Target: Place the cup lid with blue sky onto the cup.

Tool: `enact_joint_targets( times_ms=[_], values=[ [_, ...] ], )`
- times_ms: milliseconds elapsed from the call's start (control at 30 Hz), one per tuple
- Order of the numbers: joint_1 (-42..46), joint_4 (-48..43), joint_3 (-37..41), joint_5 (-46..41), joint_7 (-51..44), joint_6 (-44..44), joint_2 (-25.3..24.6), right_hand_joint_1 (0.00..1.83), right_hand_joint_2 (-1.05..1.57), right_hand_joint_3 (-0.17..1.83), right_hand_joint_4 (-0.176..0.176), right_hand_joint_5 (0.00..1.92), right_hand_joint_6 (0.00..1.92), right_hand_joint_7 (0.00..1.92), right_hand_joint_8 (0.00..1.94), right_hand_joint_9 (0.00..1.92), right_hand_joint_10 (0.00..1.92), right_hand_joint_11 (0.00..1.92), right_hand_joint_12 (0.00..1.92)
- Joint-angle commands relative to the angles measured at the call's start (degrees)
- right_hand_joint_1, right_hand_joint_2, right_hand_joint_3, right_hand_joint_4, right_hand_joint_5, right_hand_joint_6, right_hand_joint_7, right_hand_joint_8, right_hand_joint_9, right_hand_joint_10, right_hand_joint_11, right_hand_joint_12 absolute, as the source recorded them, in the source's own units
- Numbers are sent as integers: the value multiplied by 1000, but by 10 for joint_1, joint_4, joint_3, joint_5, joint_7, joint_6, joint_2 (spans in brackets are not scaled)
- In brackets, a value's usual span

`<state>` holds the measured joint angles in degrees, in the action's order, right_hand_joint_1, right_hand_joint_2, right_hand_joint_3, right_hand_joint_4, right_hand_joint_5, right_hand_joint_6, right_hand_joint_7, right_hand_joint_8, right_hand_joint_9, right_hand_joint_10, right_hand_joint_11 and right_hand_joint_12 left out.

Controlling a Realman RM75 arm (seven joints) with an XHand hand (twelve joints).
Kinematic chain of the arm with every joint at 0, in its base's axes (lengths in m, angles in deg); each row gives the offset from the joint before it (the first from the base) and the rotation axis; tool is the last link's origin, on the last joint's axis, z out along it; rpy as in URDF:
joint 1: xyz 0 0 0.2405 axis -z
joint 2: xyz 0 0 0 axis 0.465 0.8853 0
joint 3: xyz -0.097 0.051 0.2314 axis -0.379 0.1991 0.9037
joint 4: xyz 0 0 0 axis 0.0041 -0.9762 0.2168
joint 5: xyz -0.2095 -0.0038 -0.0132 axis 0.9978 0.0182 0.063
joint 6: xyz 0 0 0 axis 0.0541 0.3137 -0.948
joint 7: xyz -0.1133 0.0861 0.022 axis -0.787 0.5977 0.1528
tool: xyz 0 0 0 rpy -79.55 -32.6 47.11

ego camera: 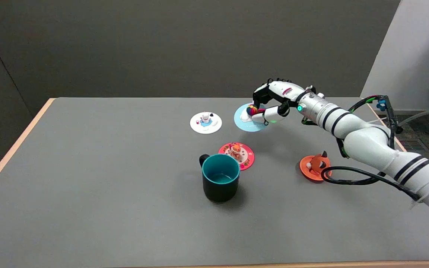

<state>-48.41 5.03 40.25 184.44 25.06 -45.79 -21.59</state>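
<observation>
On the grey bench [88, 186], the teal cup [220, 182] stands open at the near centre, well apart from the blue sky lid [245, 121] at the far right. The robot hand [270, 104] curls over that lid's knob; whether it grips yet, I cannot tell. A weak pinch could drop the lid, or the carry could clip the red lid [237, 155] just beside the cup.

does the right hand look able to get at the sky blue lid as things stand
Probably yes: the right hand is already at the sky blue lid, fingers around its knob, nothing between them.
</observation>
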Motion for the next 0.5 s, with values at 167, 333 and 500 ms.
enact_joint_targets(
  times_ms=[167, 333, 500],
  values=[
    [65, 123, 48, -60, 20, -16, 33, 976, 1090, 209, 130, 826, 1240, 427, 1311, 493, 946, 473, 512],
    [86, 170, 54, -62, 20, -27, 35, 981, 1081, 217, 129, 837, 1224, 432, 1316, 498, 953, 474, 517],
    [111, 199, 66, -81, 20, -31, 29, 982, 1078, 219, 129, 839, 1220, 440, 1316, 504, 954, 475, 526]
  ],
)
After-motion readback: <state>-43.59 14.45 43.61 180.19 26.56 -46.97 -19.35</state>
